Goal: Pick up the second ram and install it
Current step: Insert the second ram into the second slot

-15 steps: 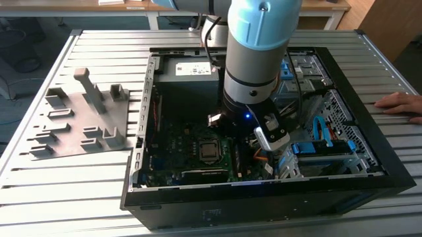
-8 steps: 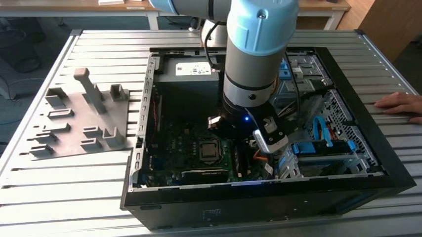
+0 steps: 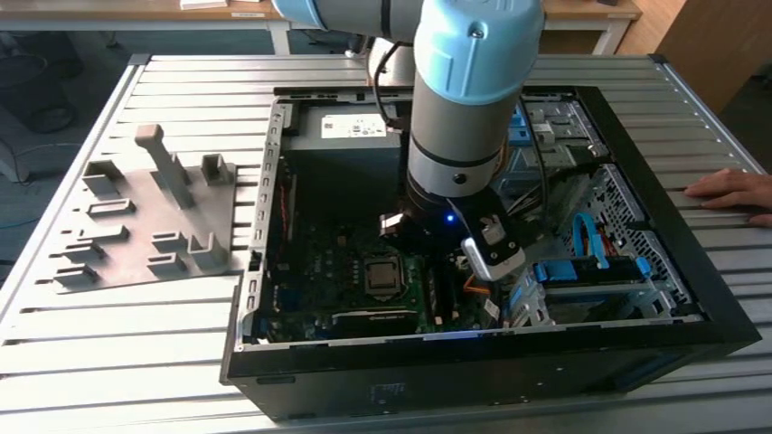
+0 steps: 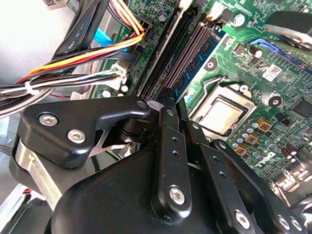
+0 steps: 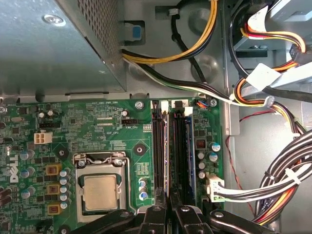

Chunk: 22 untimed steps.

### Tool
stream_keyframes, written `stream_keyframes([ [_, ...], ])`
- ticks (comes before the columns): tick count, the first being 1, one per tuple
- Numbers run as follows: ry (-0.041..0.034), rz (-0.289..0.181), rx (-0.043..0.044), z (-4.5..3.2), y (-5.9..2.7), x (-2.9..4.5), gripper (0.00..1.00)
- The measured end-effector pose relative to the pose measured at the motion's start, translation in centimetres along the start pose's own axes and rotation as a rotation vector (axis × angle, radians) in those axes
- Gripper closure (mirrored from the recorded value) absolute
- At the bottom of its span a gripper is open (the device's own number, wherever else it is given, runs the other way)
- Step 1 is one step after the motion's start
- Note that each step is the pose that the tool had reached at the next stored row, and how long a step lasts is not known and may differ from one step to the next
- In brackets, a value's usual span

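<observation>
The arm reaches down into the open PC case (image 3: 627, 307), and its pincer (image 4: 171, 105) sits low over the motherboard (image 5: 97, 126), right above the bank of memory slots (image 5: 173, 146). In both wrist views the fingers (image 4: 168, 141) stand drawn in close together with their tips directly over one of the long slots. A thin dark strip runs on from between the tips along that slot, and I take it for the second ram (image 5: 167, 156), pinched at its near end or already resting in its socket; I cannot tell which, nor whether it is pressed fully home. So my judgement is that the picking up is done and the work is in its seating stage, with the final push and the latches left unconfirmed. Just beside the pincer lies the bare processor (image 5: 99, 192) in its square frame, and on the other side bundles of coloured cables (image 5: 273, 185) loop near. Beyond the slots stands the perforated metal box of the power supply (image 5: 58, 48). The case rests on a ribbed metal tabletop (image 3: 121, 344); well apart from the pincer, outside the case, sits a grey slotted holder tray (image 3: 145, 226). A person's hand (image 3: 736, 192) rests on the right-hand edge of the tabletop, and a pale wooden bench (image 3: 241, 11) stands behind.
</observation>
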<state>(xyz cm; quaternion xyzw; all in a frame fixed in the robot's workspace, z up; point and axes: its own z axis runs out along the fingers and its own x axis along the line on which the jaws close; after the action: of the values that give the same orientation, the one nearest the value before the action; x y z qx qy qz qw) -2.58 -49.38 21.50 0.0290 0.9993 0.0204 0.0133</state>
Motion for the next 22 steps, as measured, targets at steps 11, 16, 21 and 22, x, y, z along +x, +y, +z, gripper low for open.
stream_keyframes([
  [11, 0.0001, 0.000, 0.0014, 0.42, 0.04, 0.06, 0.86],
  [16, 0.0001, -0.004, 0.0009, 0.47, 0.07, 0.06, 0.86],
  [21, 0.0002, -0.005, 0.0009, 0.47, 0.07, 0.06, 0.86],
  [22, 0.0002, -0.005, 0.0009, 0.47, 0.07, 0.06, 0.86],
])
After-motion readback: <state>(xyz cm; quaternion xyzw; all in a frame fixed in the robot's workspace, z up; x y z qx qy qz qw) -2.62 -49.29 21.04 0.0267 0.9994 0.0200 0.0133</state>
